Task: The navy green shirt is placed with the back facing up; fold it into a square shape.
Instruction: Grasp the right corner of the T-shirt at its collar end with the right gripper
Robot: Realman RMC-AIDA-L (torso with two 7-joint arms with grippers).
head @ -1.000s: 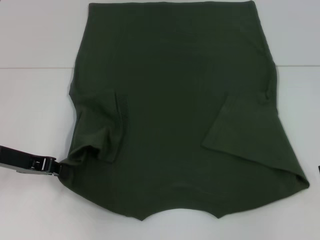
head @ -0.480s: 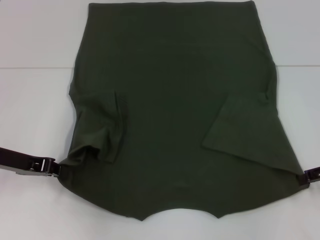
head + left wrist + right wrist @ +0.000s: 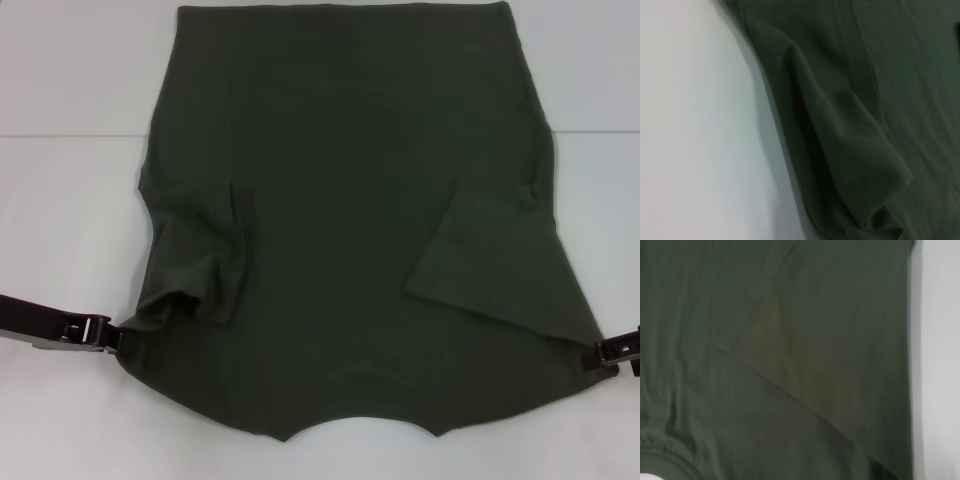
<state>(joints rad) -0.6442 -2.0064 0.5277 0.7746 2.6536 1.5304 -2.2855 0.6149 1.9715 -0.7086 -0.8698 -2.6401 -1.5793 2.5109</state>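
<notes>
The navy green shirt (image 3: 350, 210) lies spread flat on the white counter (image 3: 70, 200), plain back up, both sleeves folded inward, stretching between the two claws. The left claw (image 3: 112, 337) touches the shirt's near left corner; the right claw (image 3: 603, 352) touches its near right corner. Whether either claw is closed on cloth cannot be told.
</notes>
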